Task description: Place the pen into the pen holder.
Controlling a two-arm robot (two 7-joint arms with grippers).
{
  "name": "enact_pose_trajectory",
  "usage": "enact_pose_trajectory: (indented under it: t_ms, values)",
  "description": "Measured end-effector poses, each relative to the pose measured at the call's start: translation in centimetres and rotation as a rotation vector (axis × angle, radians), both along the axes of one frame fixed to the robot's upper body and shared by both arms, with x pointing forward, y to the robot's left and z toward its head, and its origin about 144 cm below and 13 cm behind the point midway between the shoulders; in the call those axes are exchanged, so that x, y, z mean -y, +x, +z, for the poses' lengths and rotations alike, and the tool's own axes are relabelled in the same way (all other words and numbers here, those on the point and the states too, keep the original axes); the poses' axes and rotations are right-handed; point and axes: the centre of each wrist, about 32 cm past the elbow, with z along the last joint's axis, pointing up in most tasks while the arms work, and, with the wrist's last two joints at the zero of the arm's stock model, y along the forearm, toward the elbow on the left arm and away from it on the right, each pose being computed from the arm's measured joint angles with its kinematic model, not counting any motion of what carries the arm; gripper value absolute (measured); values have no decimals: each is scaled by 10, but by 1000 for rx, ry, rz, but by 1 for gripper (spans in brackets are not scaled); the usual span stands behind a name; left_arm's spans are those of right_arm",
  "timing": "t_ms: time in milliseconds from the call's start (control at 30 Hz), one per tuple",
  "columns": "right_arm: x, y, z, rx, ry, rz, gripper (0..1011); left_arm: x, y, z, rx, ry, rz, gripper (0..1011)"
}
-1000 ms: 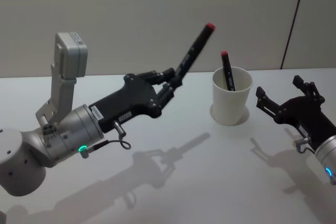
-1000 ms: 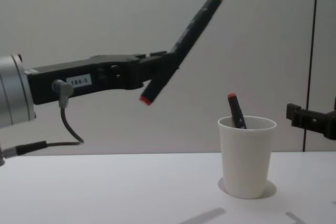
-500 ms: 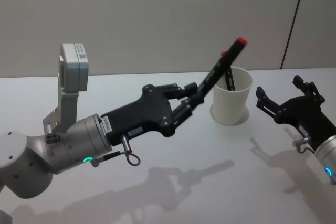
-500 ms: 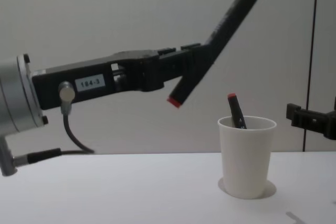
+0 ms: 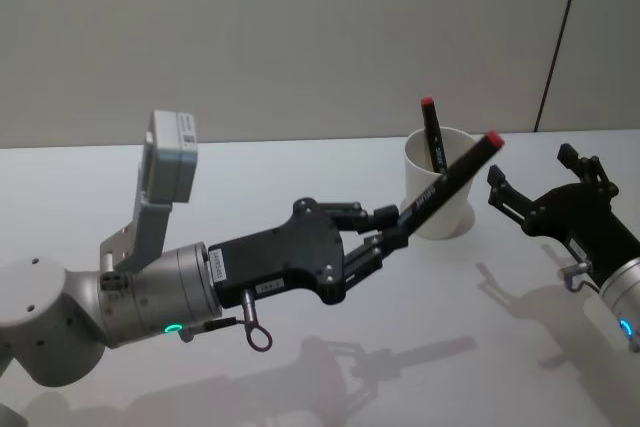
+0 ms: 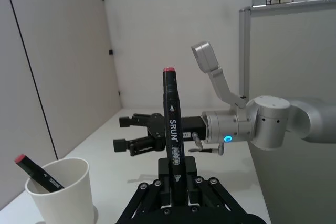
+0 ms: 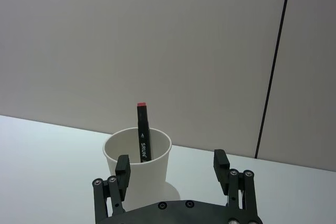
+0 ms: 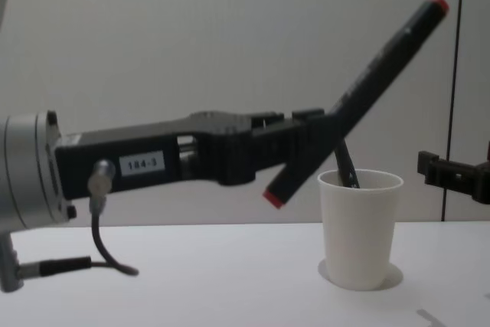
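My left gripper [image 5: 388, 234] is shut on a black pen [image 5: 452, 177] with red ends, held tilted with its top leaning over the pen holder. The pen holder [image 5: 456, 215] is a white paper cup standing on the table at the right. In the chest view the pen [image 8: 377, 65] slants up to the right, and its lower red end hangs just left of the pen holder's [image 8: 360, 229] rim. A second black pen [image 5: 432, 133] stands inside the cup. My right gripper [image 5: 534, 169] waits open just right of the cup, empty.
The white table [image 5: 330, 367] runs wide in front of and left of the cup. A plain wall [image 5: 300, 37] rises behind the table's far edge. From the left wrist, the held pen [image 6: 171, 125] points up, with the cup [image 6: 60, 192] beside it.
My left arm has carried the pen rightward and lower, from left of the cup to right beside its rim. The right arm and the cup have stayed still.
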Motion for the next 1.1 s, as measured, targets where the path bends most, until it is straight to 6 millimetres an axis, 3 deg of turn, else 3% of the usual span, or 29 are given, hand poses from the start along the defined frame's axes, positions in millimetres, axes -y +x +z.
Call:
enact_pose_trajectory:
  t_ms: [1100]
  values:
    - [5, -3, 6, 9, 42, 81, 1002, 2, 1, -8, -26, 68, -17, 173]
